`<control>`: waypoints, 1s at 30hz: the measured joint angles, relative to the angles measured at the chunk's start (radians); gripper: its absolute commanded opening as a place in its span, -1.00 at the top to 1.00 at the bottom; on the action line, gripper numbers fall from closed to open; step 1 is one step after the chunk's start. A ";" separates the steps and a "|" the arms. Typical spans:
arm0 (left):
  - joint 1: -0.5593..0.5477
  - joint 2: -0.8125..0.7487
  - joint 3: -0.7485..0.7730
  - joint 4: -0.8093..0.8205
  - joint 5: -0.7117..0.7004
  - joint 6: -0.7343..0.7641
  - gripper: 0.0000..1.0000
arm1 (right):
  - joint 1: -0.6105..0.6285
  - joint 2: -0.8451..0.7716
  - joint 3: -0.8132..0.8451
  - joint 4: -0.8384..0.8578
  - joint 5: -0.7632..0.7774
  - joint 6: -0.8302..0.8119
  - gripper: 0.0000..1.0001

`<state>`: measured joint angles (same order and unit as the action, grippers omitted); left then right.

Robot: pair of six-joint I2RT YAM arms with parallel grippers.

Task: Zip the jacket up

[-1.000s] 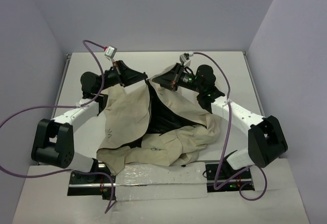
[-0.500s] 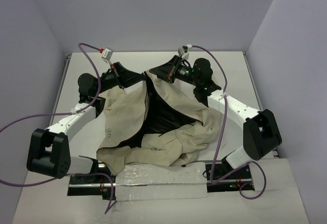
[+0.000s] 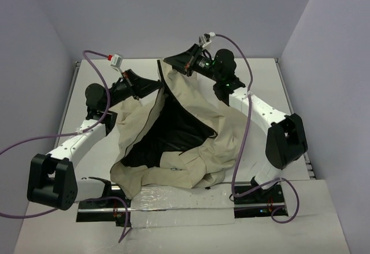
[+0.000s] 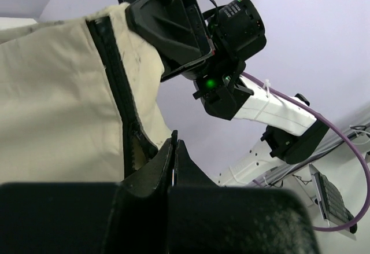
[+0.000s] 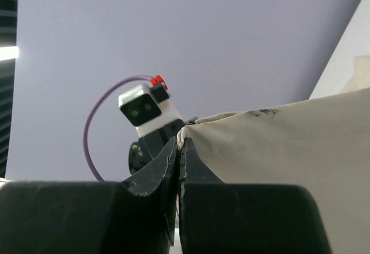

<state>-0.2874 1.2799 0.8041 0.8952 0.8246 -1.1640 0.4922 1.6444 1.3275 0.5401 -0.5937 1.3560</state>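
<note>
The beige jacket (image 3: 199, 124) lies open on the white table (image 3: 263, 80), its black lining (image 3: 173, 132) showing. Its far end is lifted off the table. My left gripper (image 3: 157, 85) is shut at the dark zipper line (image 4: 113, 63), on the edge of the left panel (image 4: 52, 103). My right gripper (image 3: 168, 63) is shut on the top corner of the beige fabric (image 5: 289, 144), higher and just right of the left one. In the left wrist view the right gripper's black fingers (image 4: 167, 28) pinch the fabric's top edge. The sleeves are bunched near the front (image 3: 191, 170).
Purple cables (image 3: 245, 86) loop from both wrists. A shiny strip (image 3: 179, 199) runs along the near edge between the arm bases. Lilac walls close in the table at the back and sides. The left wrist's camera block (image 5: 144, 109) shows close behind the right fingertips.
My right gripper has risen and moved toward the far wall, pulling the jacket's top end up. The two front panels have spread, and more black lining shows.
</note>
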 measured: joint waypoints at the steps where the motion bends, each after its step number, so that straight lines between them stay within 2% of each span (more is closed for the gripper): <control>1: 0.000 0.000 0.000 -0.002 -0.003 0.000 1.00 | -0.002 0.006 0.013 -0.003 0.005 0.000 1.00; 8: -0.003 -0.032 -0.009 -0.069 -0.006 0.022 1.00 | -0.058 0.068 0.161 -0.073 0.036 -0.015 1.00; 17: -0.029 -0.137 -0.063 -0.208 -0.010 0.072 1.00 | -0.218 0.232 0.542 -0.230 0.122 -0.070 1.00; 25: -0.130 -0.254 -0.171 -0.336 -0.056 0.102 1.00 | -0.287 0.441 0.897 -0.376 0.174 -0.104 1.00; 30: -0.243 -0.373 -0.268 -0.449 -0.140 0.103 1.00 | -0.320 0.498 0.950 -0.444 0.211 -0.123 1.00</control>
<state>-0.5305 0.9072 0.5366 0.4461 0.6841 -1.0605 0.1724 2.1423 2.2773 0.0957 -0.3830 1.2325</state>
